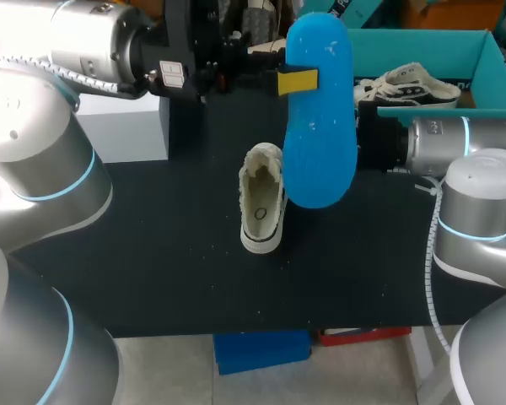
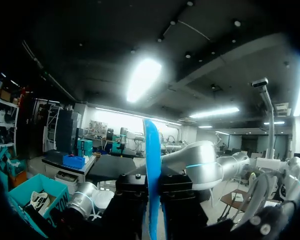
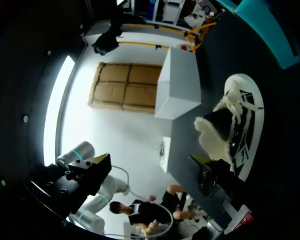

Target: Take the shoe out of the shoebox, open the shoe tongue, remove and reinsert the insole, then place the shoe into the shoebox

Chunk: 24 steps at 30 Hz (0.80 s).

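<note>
Black tabletop (image 1: 152,253), overhead: your left claw (image 1: 297,82) clamps the blue insole (image 1: 320,135) aloft; the shoe (image 1: 261,202) stands below. Left wrist: insole edge-on between its fingers. Right wrist: shoe seemingly just ahead of your right claw (image 3: 210,172); you cannot tell its grip.

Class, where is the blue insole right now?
In the head view, the insole hangs in the left gripper, above the shoe on the table, left of the shoebox.

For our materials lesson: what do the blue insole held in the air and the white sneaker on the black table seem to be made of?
The blue insole looks like matte foam: uniform colour, thin edge-on in the left wrist view. The white low-top sneaker: probably canvas upper, fuzzy collar lining, smooth rubber-like sole rim.
</note>
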### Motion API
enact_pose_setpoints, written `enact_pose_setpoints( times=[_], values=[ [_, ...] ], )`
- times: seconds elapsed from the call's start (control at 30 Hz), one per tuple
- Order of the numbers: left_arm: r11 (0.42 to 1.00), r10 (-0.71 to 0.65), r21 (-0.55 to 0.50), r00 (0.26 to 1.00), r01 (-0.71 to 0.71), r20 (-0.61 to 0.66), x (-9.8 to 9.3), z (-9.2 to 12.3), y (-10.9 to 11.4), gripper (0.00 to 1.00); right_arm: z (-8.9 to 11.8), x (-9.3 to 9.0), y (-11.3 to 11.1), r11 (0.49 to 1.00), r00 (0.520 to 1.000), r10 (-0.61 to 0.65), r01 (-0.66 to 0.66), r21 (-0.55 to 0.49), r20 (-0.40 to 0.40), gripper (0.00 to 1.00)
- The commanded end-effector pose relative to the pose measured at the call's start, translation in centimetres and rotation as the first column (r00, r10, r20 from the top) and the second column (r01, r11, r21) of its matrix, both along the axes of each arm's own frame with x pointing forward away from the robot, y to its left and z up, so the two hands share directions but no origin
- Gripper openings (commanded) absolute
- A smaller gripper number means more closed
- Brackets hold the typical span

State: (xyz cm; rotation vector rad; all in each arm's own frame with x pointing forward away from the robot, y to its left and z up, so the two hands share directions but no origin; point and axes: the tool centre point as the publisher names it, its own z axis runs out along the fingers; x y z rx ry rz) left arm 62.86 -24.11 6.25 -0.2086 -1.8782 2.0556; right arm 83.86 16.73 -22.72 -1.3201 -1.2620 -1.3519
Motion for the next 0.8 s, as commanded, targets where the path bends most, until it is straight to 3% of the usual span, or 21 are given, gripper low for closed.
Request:
enact_pose_setpoints(
  times=[0.03,0.43,0.8],
  values=[
    [1.000,-0.006,-0.026,0.998,0.008,0.061,1.0,-2.4,-0.8,0.00,-0.1,0.0,0.2,1.000,1.000,-0.003,0.003,0.000,0.000,1.00],
    [0.994,0.106,0.001,0.937,-0.112,0.332,2.3,-9.1,-0.5,0.00,-0.1,0.0,0.2,1.000,1.000,-0.003,0.003,0.000,0.000,1.00],
    [0.994,0.106,0.001,0.937,-0.112,0.332,2.3,-9.1,-0.5,0.00,-0.1,0.0,0.2,1.000,1.000,-0.003,0.003,0.000,0.000,1.00]
  ],
)
